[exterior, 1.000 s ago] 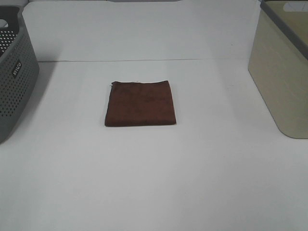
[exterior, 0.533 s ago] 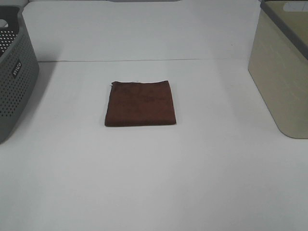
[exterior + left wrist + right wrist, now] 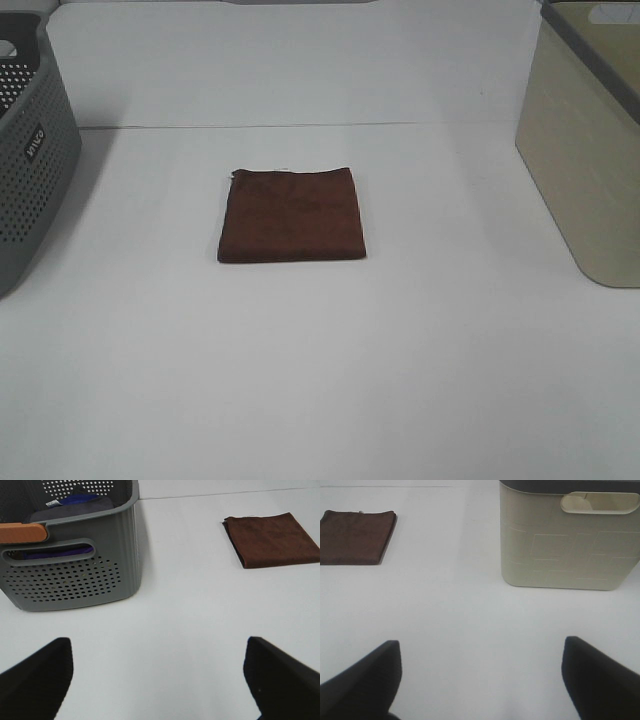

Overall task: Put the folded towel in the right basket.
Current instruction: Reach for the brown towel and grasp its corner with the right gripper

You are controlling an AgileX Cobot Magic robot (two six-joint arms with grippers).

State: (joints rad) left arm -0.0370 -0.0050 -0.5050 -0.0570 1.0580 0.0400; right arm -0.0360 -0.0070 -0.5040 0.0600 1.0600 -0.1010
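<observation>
One folded towel, cloth inside grey basket

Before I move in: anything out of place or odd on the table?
Nothing stands out. The folded towel lies flat on the table, apart from the upright right basket and grey perforated basket. The left hand and right hand are open, empty.

No delta vs. earlier frames.
Exterior high view reads identical over the last second: folded towel same spot, same outline on the table.
</observation>
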